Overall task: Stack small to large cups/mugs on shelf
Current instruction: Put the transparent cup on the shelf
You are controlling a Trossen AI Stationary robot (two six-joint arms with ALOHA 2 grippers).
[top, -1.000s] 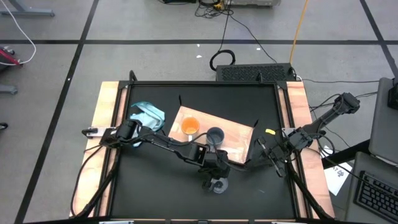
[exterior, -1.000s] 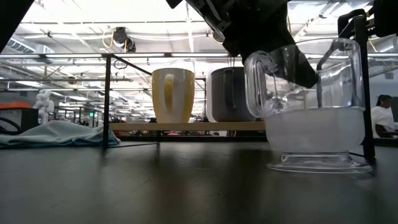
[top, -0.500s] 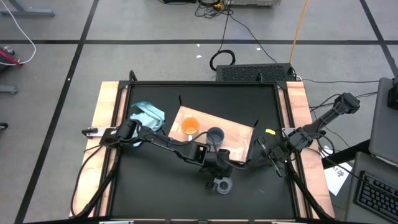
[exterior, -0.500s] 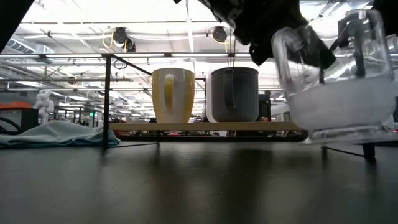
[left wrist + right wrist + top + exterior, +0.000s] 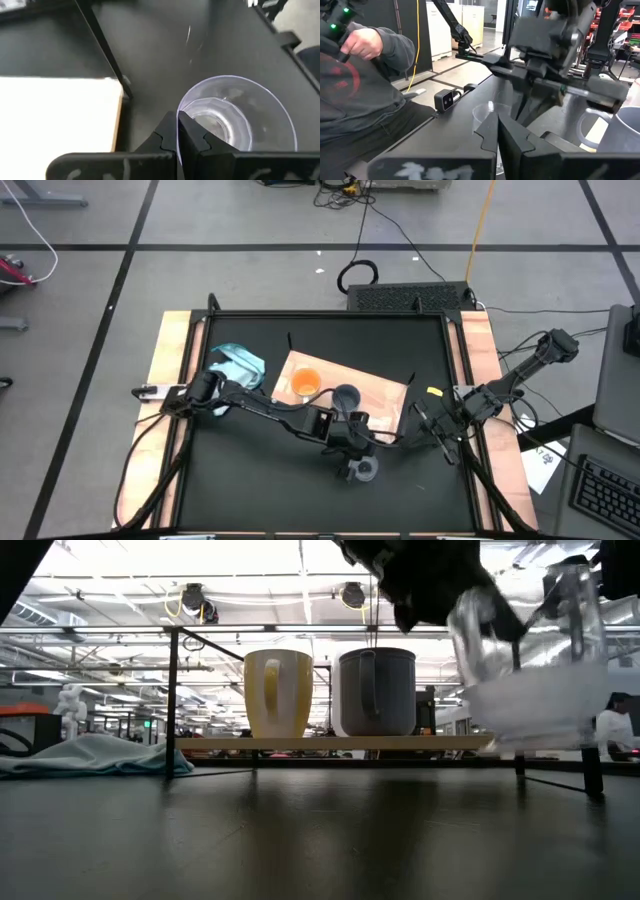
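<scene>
Black bench (image 5: 240,470) framed by pale wooden side rails, broad bare stretches toward the near edge and on the left half; flat rectangular light-wood shelf board (image 5: 385,402) lying skewed near the middle, dark brackets at its ends, one corner close to the right rail; crumpled teal-blue cloth (image 5: 237,366) just off the board's left end, near the left rail. On the board, standing upright side by side: orange mug with a pale handle (image 5: 305,384) and blue-grey mug with a handle (image 5: 345,397), close but apart in the low view; free board surface beyond the blue-grey mug toward the right. Left end effector (image 5: 352,463) stretched across the bench to just in front of the board's near edge, fingers pinched narrow on the rim of the clear glassy cup (image 5: 365,470); same grip plain in the left wrist view, wall of the cup (image 5: 235,117) clamped between the two dark fingers (image 5: 192,137); cup (image 5: 535,665) off the bench and tilted in the low view, its base about at shelf level. Right end effector (image 5: 432,428) parked near the right rail, fingers fully closed, holding nothing. Compared with a second ago: cup then flat on the bench, now lifted, tipped and carried toward the board; mugs and cloth unmoved.
</scene>
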